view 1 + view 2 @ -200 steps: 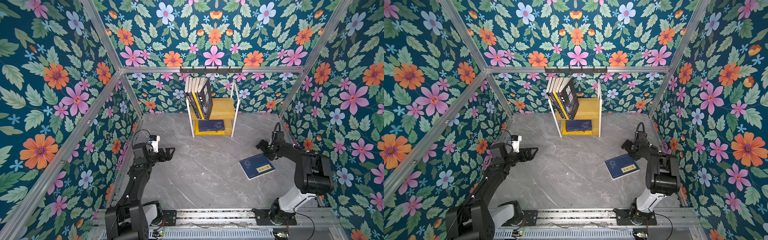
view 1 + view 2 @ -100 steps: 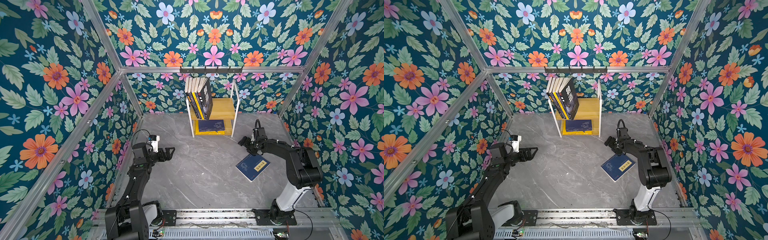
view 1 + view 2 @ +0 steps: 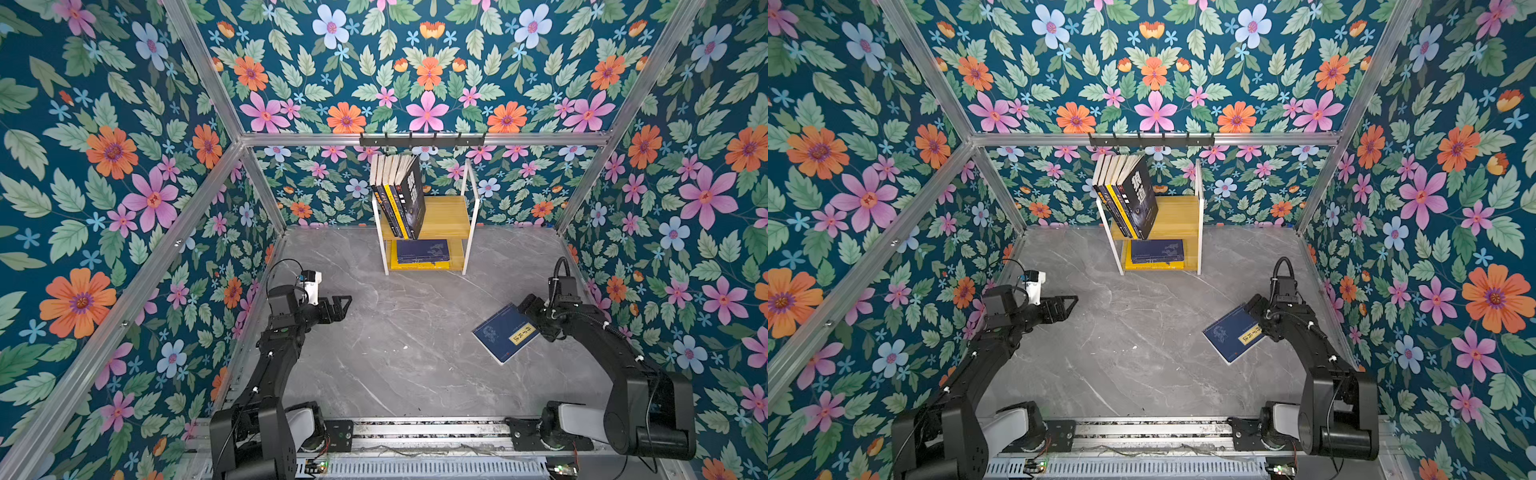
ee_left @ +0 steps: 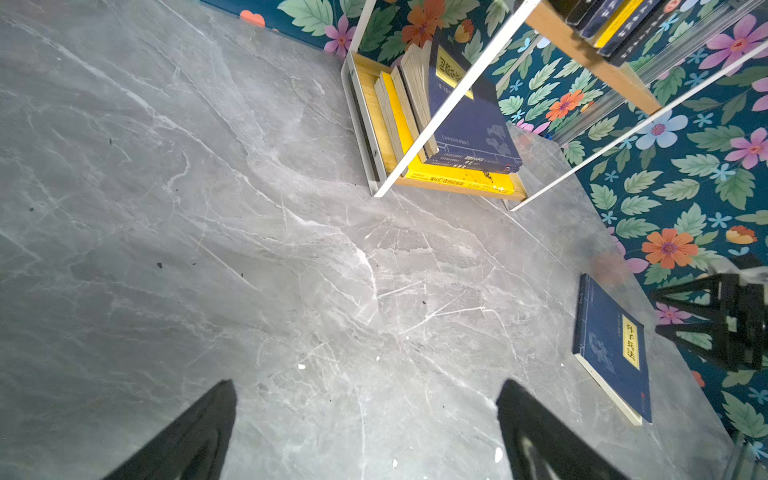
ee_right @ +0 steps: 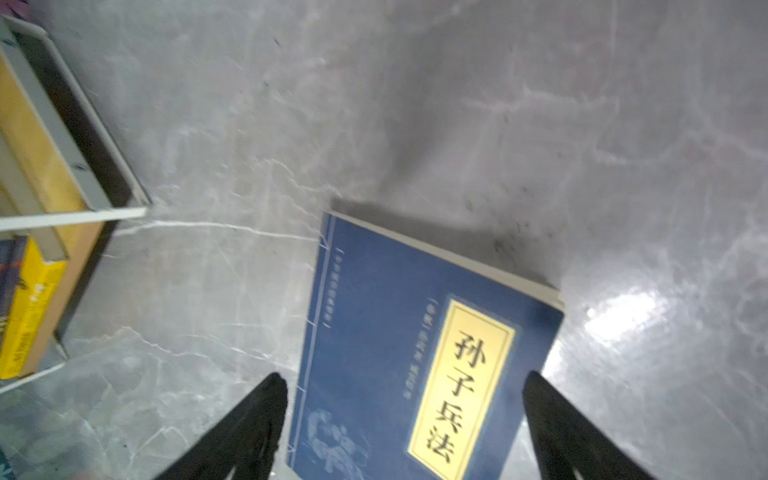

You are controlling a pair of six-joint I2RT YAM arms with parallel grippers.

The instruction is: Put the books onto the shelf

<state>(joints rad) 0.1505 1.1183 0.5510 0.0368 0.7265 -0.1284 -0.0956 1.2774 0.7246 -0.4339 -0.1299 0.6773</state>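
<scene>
We list: left claw [image 4: 366, 384] spread above tabletop [image 3: 395, 353] | right claw [image 5: 404, 377] spread, straddling navy book [image 3: 505, 332] on tabletop | shelf [image 3: 446, 210] holds books [image 3: 399, 195] on both tiers.

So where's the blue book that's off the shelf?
In both top views the navy yellow-labelled paperback lies on the right of the grey table, beside the right gripper.

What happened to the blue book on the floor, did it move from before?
Yes. The blue book turned anticlockwise, roughly on the spot, in both top views. Its far corner swung left, toward the shelf.
</scene>
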